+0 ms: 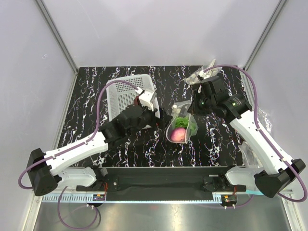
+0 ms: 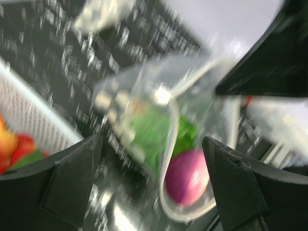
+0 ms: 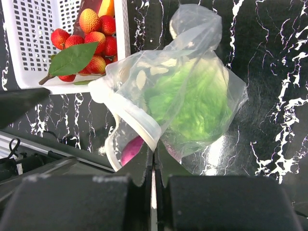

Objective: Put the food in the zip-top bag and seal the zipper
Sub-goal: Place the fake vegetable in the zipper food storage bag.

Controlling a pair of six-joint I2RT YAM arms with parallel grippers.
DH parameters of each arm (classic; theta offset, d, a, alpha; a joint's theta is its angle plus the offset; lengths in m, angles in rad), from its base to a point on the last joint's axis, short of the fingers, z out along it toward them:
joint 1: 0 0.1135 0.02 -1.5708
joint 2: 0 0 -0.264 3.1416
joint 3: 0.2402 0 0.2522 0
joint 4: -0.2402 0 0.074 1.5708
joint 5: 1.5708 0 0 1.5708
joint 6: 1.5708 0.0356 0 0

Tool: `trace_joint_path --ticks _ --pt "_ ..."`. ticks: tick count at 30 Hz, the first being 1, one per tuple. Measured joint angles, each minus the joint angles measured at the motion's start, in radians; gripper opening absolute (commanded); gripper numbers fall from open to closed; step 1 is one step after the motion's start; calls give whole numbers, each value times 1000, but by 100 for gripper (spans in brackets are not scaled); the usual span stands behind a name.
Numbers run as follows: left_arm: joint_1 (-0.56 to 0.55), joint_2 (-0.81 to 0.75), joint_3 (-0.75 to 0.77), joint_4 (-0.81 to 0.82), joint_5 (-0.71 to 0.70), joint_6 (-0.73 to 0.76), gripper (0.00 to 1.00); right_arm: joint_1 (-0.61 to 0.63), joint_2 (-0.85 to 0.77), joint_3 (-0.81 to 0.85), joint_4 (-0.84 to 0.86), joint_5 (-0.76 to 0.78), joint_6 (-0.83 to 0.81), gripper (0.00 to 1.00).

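Observation:
The clear zip-top bag point(image 1: 181, 126) hangs a little above the table with its mouth open. Inside it are the pale-green lettuce point(image 3: 195, 98) and the round pink-purple bulb point(image 3: 131, 150). My right gripper point(image 3: 155, 153) is shut on the bag's mouth edge, pinching the white zipper point(image 3: 129, 111) strip. My left gripper point(image 2: 154, 187) is open just left of the bag, whose mouth and bulb point(image 2: 187, 175) show between its fingers; that view is blurred. The red berries point(image 3: 94, 36) with a green leaf lie in the white basket point(image 3: 29, 45).
The white lattice basket point(image 1: 126, 94) stands at the back left, beside my left arm, with more orange and red pieces in it. Crumpled clear plastic point(image 1: 204, 73) lies at the back right. More clear plastic point(image 1: 250, 153) sits by the right arm's base.

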Motion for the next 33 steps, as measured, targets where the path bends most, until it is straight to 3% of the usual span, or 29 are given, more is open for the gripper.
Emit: trace_joint_path --ticks 6,13,17,18,21,22,25,33 --pt "-11 3 -5 -138 18 -1 86 -2 0 -4 8 0 0 0" --pt "-18 47 -24 -152 45 -19 79 -2 0 -8 9 0 0 0" --pt "-20 82 -46 -153 50 -34 69 -2 -2 -11 9 0 0 0" --pt "-20 91 -51 -151 53 -38 66 -2 -2 -12 9 0 1 0" --pt "-20 113 -68 -146 64 -53 36 -2 -3 -17 9 0 1 0" --pt "-20 120 -71 -146 68 -58 22 -2 -4 -18 10 0 1 0" --pt "-21 137 -73 -144 80 -61 0 -2 -9 -23 10 -1 1 0" --pt "-13 138 -6 -148 222 -81 0 -2 -4 -15 -16 12 -16 0"
